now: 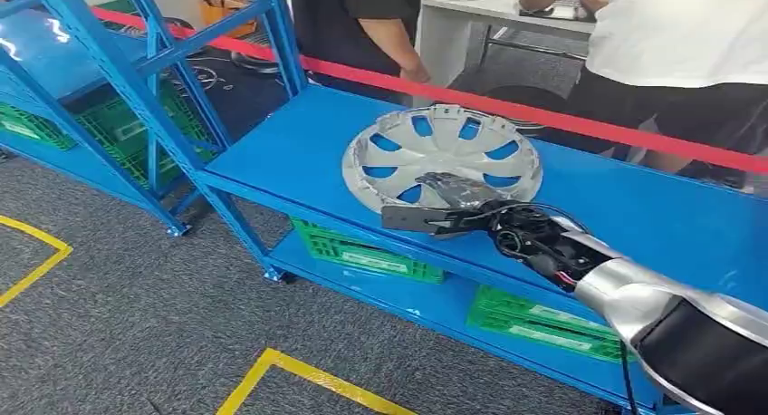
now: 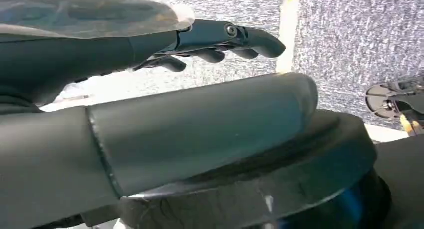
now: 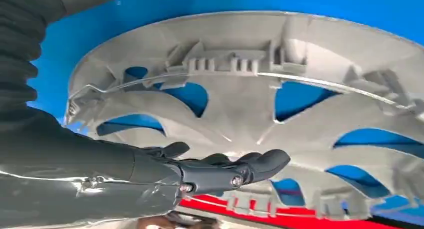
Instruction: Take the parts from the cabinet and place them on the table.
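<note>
Your right hand (image 1: 450,200) rests with loosely spread fingers on the ribbed silver plastic hubcap (image 1: 441,154). It lies flat on the smooth blue shelf (image 1: 290,152). Your left hand (image 2: 220,39) hangs empty, fingers apart.

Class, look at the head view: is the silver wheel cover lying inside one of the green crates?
No, the wheel cover lies on the blue shelf, above the green crates.

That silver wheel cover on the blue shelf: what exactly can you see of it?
The wheel cover is a round, silver-grey disc, plastic by its look, with curved spokes and openings that show the blue shelf beneath. It lies flat on the top shelf, inner side up: the right wrist view shows moulded clips and a thin wire ring around its rim. The right hand reaches over its near edge, fingers at the rim; a firm grip cannot be confirmed.
</note>
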Motion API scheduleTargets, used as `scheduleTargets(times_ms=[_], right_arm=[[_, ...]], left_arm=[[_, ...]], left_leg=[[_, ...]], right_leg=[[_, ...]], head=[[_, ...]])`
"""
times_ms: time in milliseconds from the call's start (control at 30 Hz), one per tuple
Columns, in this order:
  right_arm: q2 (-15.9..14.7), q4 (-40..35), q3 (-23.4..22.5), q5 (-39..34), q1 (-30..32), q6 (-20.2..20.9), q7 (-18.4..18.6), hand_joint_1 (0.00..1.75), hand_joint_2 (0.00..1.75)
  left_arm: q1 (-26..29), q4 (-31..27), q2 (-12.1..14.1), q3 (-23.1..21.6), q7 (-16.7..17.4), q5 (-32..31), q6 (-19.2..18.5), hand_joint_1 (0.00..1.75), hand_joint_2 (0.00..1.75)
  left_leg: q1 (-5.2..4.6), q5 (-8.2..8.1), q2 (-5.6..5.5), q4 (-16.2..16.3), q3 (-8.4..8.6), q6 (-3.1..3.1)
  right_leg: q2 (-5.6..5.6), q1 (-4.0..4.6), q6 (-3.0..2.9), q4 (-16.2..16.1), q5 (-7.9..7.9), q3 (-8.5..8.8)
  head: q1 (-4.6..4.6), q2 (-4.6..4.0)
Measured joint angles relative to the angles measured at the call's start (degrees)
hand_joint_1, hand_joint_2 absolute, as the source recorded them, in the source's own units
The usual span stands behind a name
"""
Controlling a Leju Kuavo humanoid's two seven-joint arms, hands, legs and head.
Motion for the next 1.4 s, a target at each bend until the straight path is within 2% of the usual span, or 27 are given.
scheduleTargets(times_ms=[333,733,767,800,933,967,1033,1067,1133,1167,1200,1233,1400], right_arm=[[-1.7,0.3,0.4,-1.3,1.0,-0.7,0.2,0.00,1.75],[-2.4,4.3,-0.3,-3.3,2.3,-2.5,-2.3,0.00,1.75],[-2.4,4.5,-0.4,-3.4,2.3,-2.6,-2.5,0.12,1.75],[-2.4,4.7,-0.5,-3.6,2.3,-2.6,-2.8,0.87,1.75],[-2.4,5.2,-1.0,-3.6,2.3,-2.4,-3.6,0.87,1.75],[-2.4,5.2,-1.1,-3.6,2.3,-2.4,-3.8,1.54,1.75],[-2.5,5.3,-1.2,-3.6,2.3,-2.4,-3.9,1.69,1.75],[-2.5,5.4,-1.2,-3.6,2.3,-2.4,-3.9,1.71,1.75],[-2.6,5.4,-1.2,-3.6,2.3,-2.4,-4.0,1.68,1.75],[-2.7,5.5,-1.2,-3.6,2.3,-2.4,-4.0,1.75,1.75],[-2.8,5.5,-1.3,-3.6,2.3,-2.4,-4.0,1.69,1.75],[-2.9,5.5,-1.3,-3.6,2.3,-2.3,-4.1,1.75,1.75],[-3.5,5.4,-1.5,-3.1,2.5,-2.1,-4.1,1.75,1.75]], left_arm=[[-0.4,0.0,0.0,-0.1,0.0,-0.1,-0.2,0.00,0.00],[-0.4,0.0,-0.1,-0.8,0.1,0.1,-0.2,0.00,0.00],[-0.4,0.0,-0.1,-0.9,0.2,0.1,-0.2,0.00,0.00],[-0.4,0.0,-0.1,-1.0,0.2,0.1,-0.2,0.00,0.00],[-0.4,0.0,-0.2,-1.0,0.2,-0.1,-0.3,0.00,0.00],[-0.4,0.0,-0.2,-1.0,0.2,-0.1,-0.3,0.00,0.00],[-0.4,0.0,-0.3,-1.0,0.2,-0.2,-0.3,0.00,0.00],[-0.4,0.0,-0.3,-1.0,0.2,-0.2,-0.3,0.00,0.00],[-0.4,0.0,-0.4,-1.1,0.2,-0.3,-0.4,0.00,0.00],[-0.5,0.0,-0.5,-1.1,0.2,-0.4,-0.4,0.00,0.00],[-0.5,0.0,-0.5,-1.2,0.2,-0.5,-0.5,0.00,0.00],[-0.5,0.0,-0.5,-1.2,0.3,-0.6,-0.6,0.00,0.00],[-0.7,0.0,-0.7,-1.4,0.6,-0.8,-0.9,0.00,0.00]], left_leg=[[0.00,0.00,0.02,0.0,0.00,0.00],[0.00,-0.01,0.02,0.0,0.00,0.01],[0.00,-0.01,0.02,0.0,0.00,0.01],[0.00,-0.01,0.02,0.0,0.00,0.01],[0.00,-0.01,0.02,0.0,0.00,0.01],[0.00,-0.01,0.02,0.0,0.01,0.01],[0.00,-0.01,0.02,0.0,0.01,0.01],[0.00,-0.01,0.02,0.0,0.01,0.01],[0.00,-0.01,0.02,0.0,0.01,0.01],[0.00,-0.01,0.02,0.0,0.02,0.01],[0.00,-0.01,0.02,0.0,0.02,0.01],[0.00,-0.01,0.02,0.0,0.02,0.01],[0.00,-0.02,0.02,0.1,0.03,0.02]], right_leg=[[0.02,0.00,0.00,0.0,0.00,0.00],[0.01,0.00,0.00,0.0,0.00,0.02],[0.01,0.00,0.00,0.0,0.00,0.02],[0.01,0.00,0.00,0.0,0.00,0.02],[0.01,0.00,0.00,0.0,0.00,0.02],[0.01,0.00,0.00,0.0,0.00,0.03],[0.01,0.00,0.01,0.0,0.00,0.04],[0.01,0.00,0.01,0.0,0.00,0.05],[0.01,0.00,0.01,0.0,0.01,0.05],[0.01,0.00,0.02,0.0,0.01,0.06],[0.01,0.00,0.02,0.0,0.01,0.07],[0.01,0.00,0.02,0.0,0.01,0.07],[0.01,-0.01,0.03,0.0,0.02,0.08]], head=[[0.00,0.00],[0.00,0.00],[0.00,0.00],[0.00,0.00],[0.00,0.00],[0.00,0.00],[0.00,0.00],[0.00,0.00],[0.00,0.00],[0.00,0.00],[0.00,0.00],[0.00,0.00],[0.00,0.00]])
